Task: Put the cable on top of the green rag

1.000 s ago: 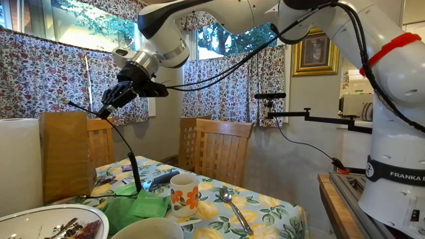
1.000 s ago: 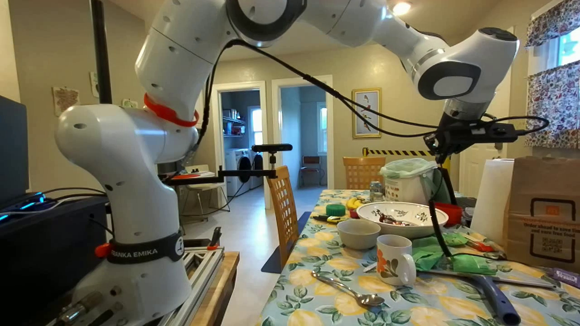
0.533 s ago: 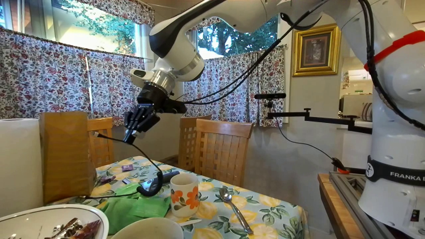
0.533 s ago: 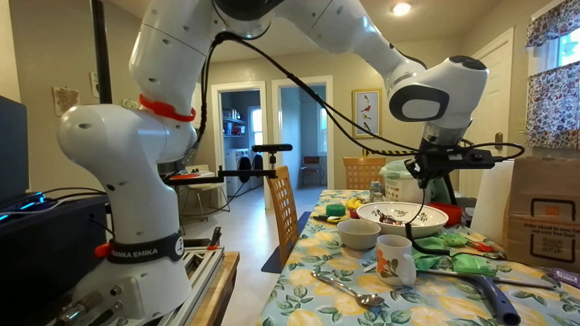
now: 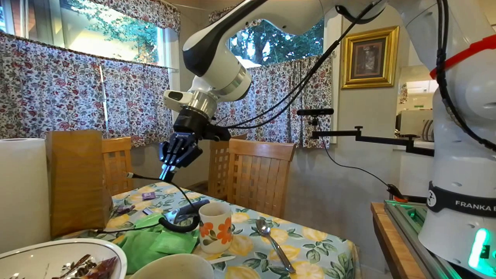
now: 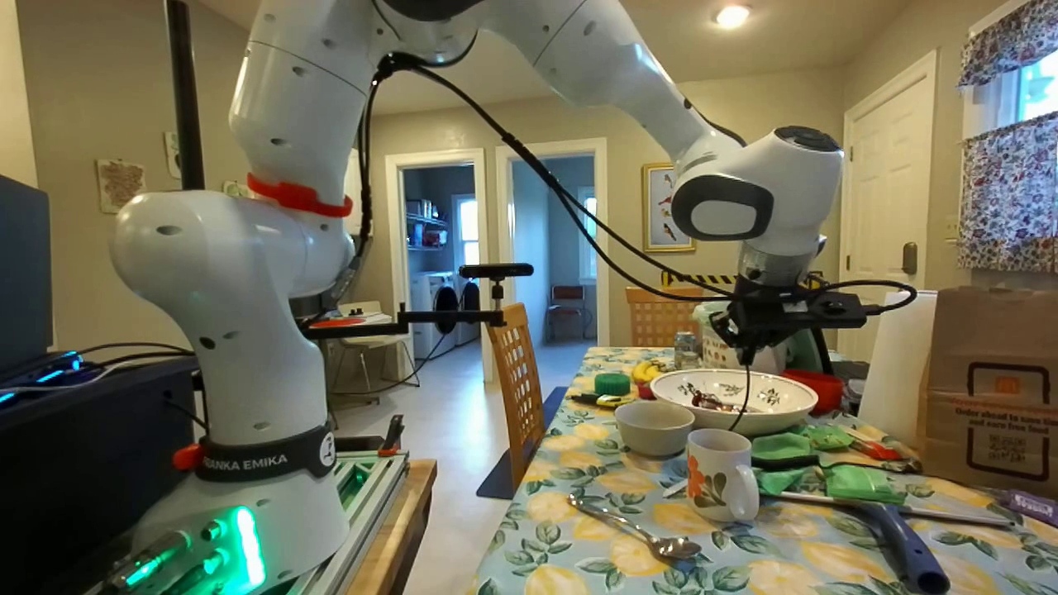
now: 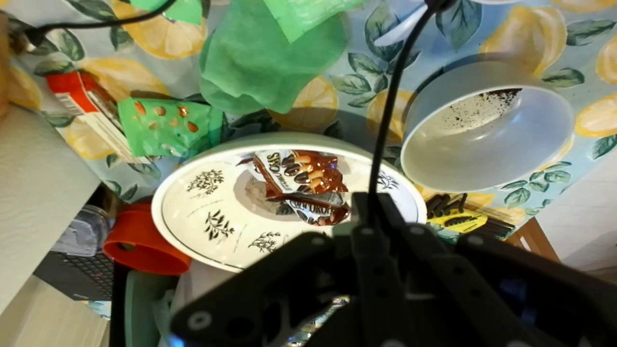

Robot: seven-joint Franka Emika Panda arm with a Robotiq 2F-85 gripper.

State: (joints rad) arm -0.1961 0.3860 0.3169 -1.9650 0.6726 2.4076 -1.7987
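Wrist view alone showing dark specks (image 7: 482, 111) in the plain bowl (image 7: 516, 154), jaws of the gripper (image 5: 167, 176) clenched on the cable (image 5: 180, 228), its end jutting past them in an exterior view, thick loop partly over the green rag (image 5: 139, 250), contact hard to judge.

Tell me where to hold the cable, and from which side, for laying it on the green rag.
I'd take the cable by the thin stretch behind its plug end, from above, as the pincer has it now: that end sticks out free, and the other side curves down to a thick loop partly over the green rag, so lowering should lay it down.
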